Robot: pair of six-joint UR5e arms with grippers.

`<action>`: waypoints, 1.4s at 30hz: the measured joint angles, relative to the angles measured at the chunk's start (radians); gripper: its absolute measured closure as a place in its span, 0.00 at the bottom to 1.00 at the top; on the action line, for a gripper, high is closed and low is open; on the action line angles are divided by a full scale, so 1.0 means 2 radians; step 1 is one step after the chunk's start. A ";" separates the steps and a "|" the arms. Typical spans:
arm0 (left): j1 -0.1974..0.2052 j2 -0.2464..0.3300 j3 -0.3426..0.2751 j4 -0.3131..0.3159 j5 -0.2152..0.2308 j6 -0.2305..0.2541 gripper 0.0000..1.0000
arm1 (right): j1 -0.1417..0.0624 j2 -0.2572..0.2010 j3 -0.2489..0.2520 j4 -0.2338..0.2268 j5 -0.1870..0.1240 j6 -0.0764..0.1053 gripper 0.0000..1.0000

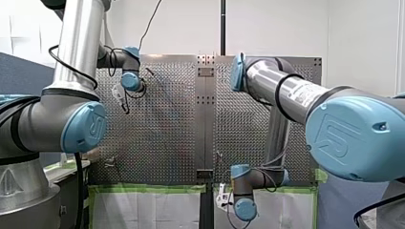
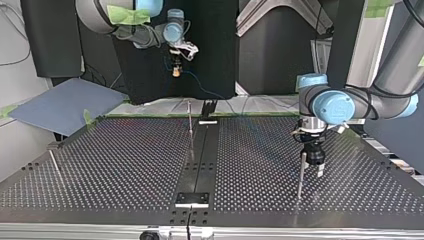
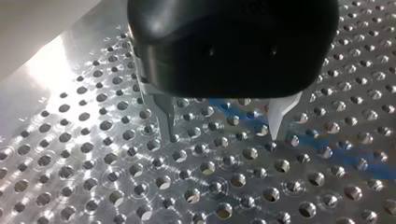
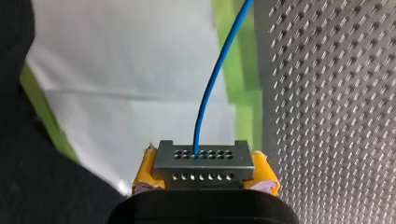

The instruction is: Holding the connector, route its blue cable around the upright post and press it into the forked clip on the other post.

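A grey connector [image 4: 201,163] with rows of small holes sits between the yellow pads of my right gripper [image 4: 201,179], which is shut on it. Its blue cable [image 4: 211,84] runs away ahead of the fingers. In the top view my right gripper [image 2: 176,70] hangs beyond the table's far edge, and the cable [image 2: 202,89] droops toward the table's middle. My left gripper [image 2: 312,171] stands open just above the plate, right beside a thin upright post [image 2: 301,175]. Its metal fingers [image 3: 166,122] hold nothing. Another thin post [image 2: 190,127] stands near the middle.
A slanted thin post [image 2: 55,165] stands at the top view's left. A dark rail [image 2: 200,155] runs down the perforated table's [image 2: 125,165] middle. Green tape [image 4: 238,70] and white sheeting [image 4: 130,93] lie past the table's edge under my right gripper.
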 joint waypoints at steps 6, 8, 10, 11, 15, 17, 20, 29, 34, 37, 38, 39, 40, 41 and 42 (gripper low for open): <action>0.000 0.000 0.000 0.000 -0.001 0.000 0.00 | -0.022 0.003 0.017 -0.022 0.001 0.002 1.00; 0.000 0.000 0.000 0.000 -0.001 0.000 0.00 | -0.032 0.004 0.026 -0.031 -0.006 0.002 1.00; 0.000 0.000 0.000 0.000 -0.001 0.000 0.00 | -0.039 0.004 0.033 -0.039 -0.013 0.002 1.00; 0.000 0.000 0.000 0.001 -0.001 0.000 0.00 | -0.044 0.004 0.036 -0.044 -0.017 0.002 1.00; 0.000 0.000 0.000 0.000 -0.001 0.000 0.00 | -0.061 0.004 0.040 -0.060 -0.033 -0.003 1.00; 0.000 0.000 0.000 0.000 -0.001 0.000 0.00 | -0.070 0.004 0.040 -0.069 -0.043 -0.010 1.00; 0.000 0.000 0.000 0.000 -0.001 0.000 0.00 | -0.077 -0.002 0.041 -0.083 -0.056 -0.019 1.00; 0.000 0.000 0.000 0.000 -0.002 0.000 0.00 | -0.076 -0.039 0.062 -0.097 -0.088 -0.024 1.00; -0.001 0.000 0.000 -0.001 -0.005 0.000 0.00 | -0.077 -0.063 0.077 -0.103 -0.085 -0.019 1.00; -0.001 0.000 0.000 -0.001 -0.006 0.000 0.00 | -0.082 -0.077 0.084 -0.107 -0.081 -0.011 1.00; -0.001 0.000 0.000 -0.001 -0.006 0.000 0.00 | -0.085 -0.083 0.087 -0.109 -0.080 -0.007 1.00; -0.001 0.000 0.000 -0.001 -0.006 0.000 0.00 | -0.087 -0.087 0.089 -0.111 -0.080 -0.004 1.00; -0.001 0.000 0.000 -0.001 -0.006 0.000 0.00 | -0.089 -0.091 0.090 -0.113 -0.080 -0.002 1.00; -0.001 0.000 0.000 -0.001 -0.006 0.000 0.00 | -0.092 -0.097 0.092 -0.115 -0.080 0.000 1.00; -0.001 0.000 0.000 -0.001 -0.006 0.000 0.00 | -0.094 -0.100 0.093 -0.117 -0.080 0.001 1.00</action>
